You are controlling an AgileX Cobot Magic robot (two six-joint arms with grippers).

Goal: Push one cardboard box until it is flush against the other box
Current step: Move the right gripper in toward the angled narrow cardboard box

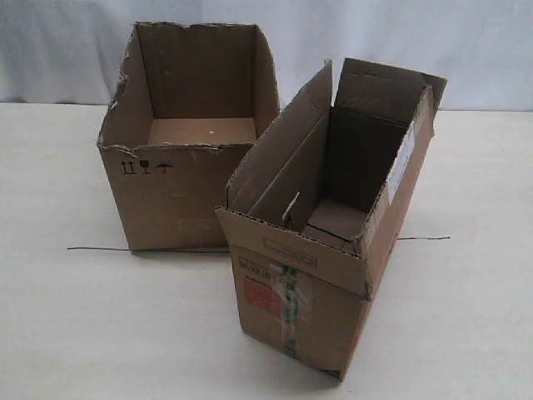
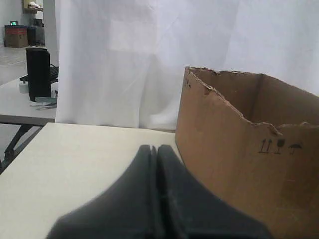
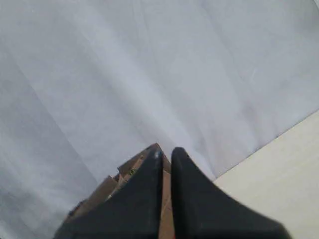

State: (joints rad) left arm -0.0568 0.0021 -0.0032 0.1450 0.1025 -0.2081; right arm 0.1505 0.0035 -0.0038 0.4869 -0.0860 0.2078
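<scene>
The narrow, taller cardboard box [image 1: 333,250] with a red label [image 1: 261,297] and green-printed tape stands at front right, flaps upright, turned at an angle. The wider torn-rimmed box [image 1: 179,192] with black handling symbols [image 1: 146,167] stands behind it on the left. The narrow box's upright flap leans close to the wide box's near right corner; whether they touch I cannot tell. Neither gripper shows in the exterior view. My left gripper [image 2: 156,148] is shut and empty, high over the table beside the wide box [image 2: 239,149]. My right gripper [image 3: 167,152] is shut, with the narrow box [image 3: 132,167] beyond its tips.
A pale table [image 1: 67,317] carries both boxes, with a thin dark line [image 1: 100,248] running across it behind the narrow box. A white curtain [image 1: 67,50] hangs at the back. Another table with a black object [image 2: 38,73] stands off to the side.
</scene>
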